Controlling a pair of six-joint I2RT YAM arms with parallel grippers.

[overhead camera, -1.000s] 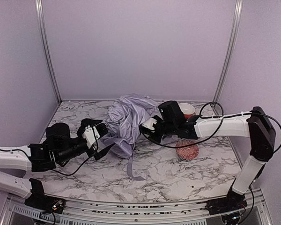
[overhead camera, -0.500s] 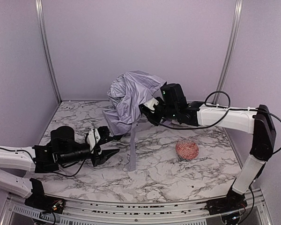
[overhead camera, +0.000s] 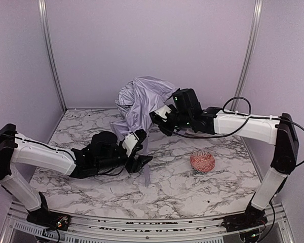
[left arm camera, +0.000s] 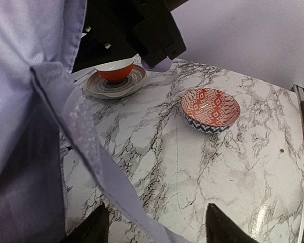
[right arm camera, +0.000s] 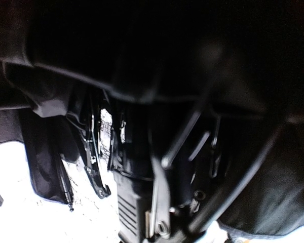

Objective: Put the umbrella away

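Umbrella [overhead camera: 140,104] hangs bunched at upper centre of frame, roughly upright, clamped in right claw [overhead camera: 158,123] above the tabletop [overhead camera: 192,187]; left claw [overhead camera: 141,161], fingers apart, sits directly below beside dangling strap [overhead camera: 146,151].

No readable text.
I see no letters, numbers or brand marks in my three camera views.

Umbrella [overhead camera: 141,101] lifted off table [overhead camera: 192,187] by right claw [overhead camera: 158,121]; left claw [overhead camera: 143,154] swung in beneath it
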